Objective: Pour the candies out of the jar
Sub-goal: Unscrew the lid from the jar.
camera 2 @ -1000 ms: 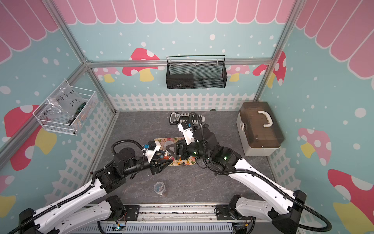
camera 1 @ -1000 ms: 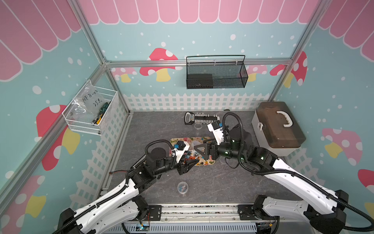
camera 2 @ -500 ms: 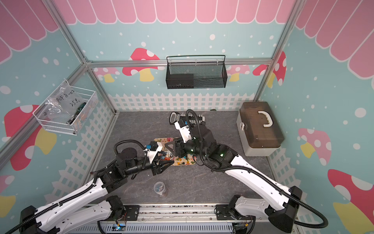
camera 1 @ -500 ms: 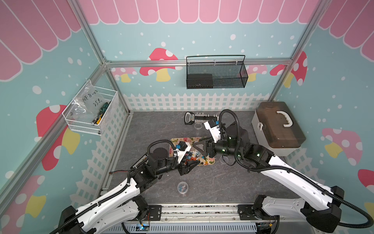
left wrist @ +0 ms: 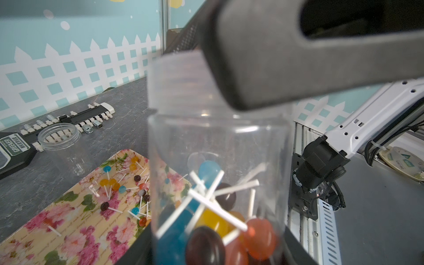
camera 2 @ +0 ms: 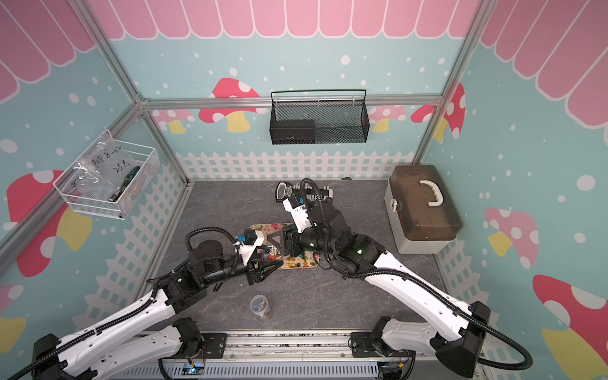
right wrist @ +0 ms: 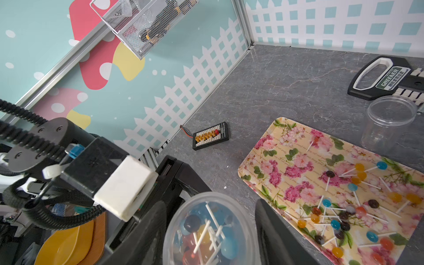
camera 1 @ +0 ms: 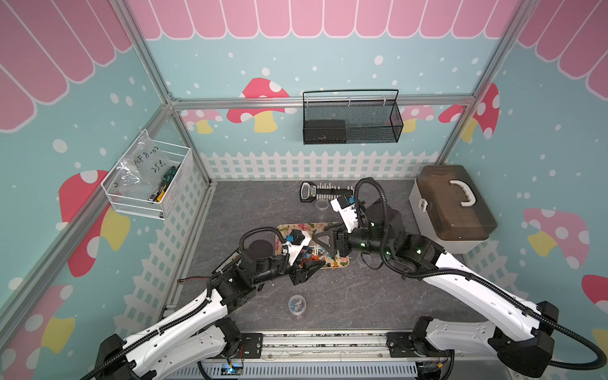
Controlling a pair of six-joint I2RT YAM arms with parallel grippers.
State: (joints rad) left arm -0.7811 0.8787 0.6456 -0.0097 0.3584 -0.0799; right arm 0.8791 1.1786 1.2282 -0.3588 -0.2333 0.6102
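Lower centre, jar is being clamped by left gripper; right gripper's closure on lid cannot be told; slipping risks candies missing tray.

The jar is clear smooth plastic, candies look glossy on white sticks. Tray has a shiny printed finish, tabletop is matt grey stone-look, wall basket black metal mesh.
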